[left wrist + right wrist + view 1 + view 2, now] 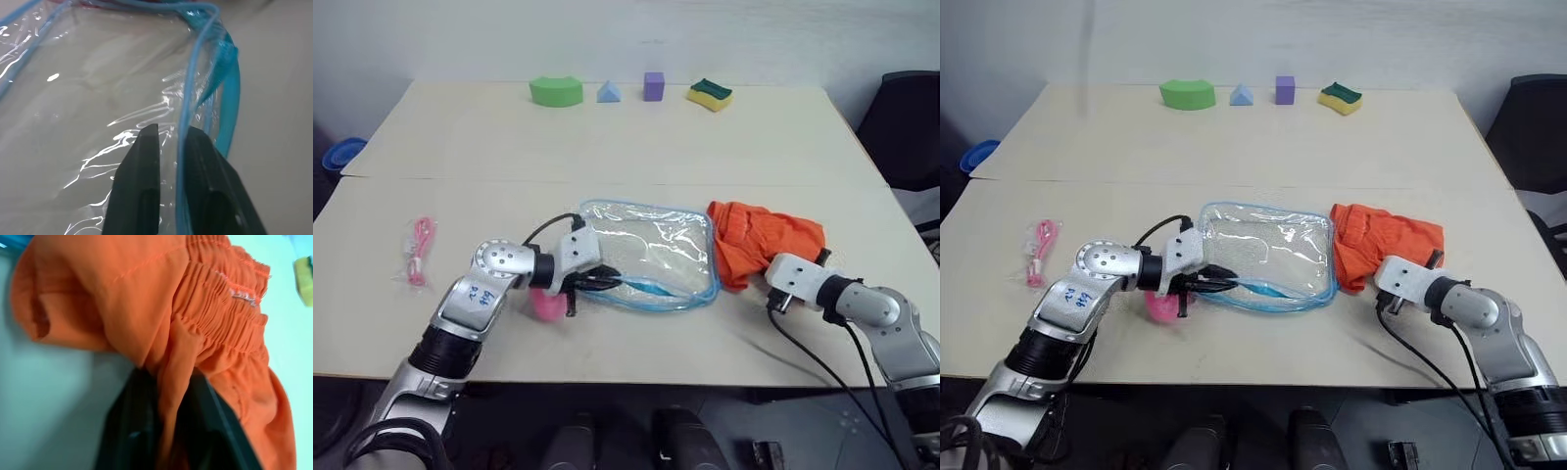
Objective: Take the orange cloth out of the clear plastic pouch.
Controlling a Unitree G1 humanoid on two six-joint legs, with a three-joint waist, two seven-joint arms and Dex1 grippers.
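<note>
Two arms enter from the lower corners of the head views. The left arm (475, 304), at lower left, has silver-grey rounded shells, a disc-shaped joint cap with small dark screw holes, and blue handwritten marks on its forearm cover; lower down it turns black and ribbed. A white blocky wrist housing follows a black ring, and a thin black cable loops over it. The left gripper (168, 147) ends in two matte black, wedge-shaped fingers. The right arm (881, 313), at lower right, has the same silver shells, a black collar and a white wrist block, with black cables trailing towards the bottom edge. The right gripper (168, 421) has two black fingers.
</note>
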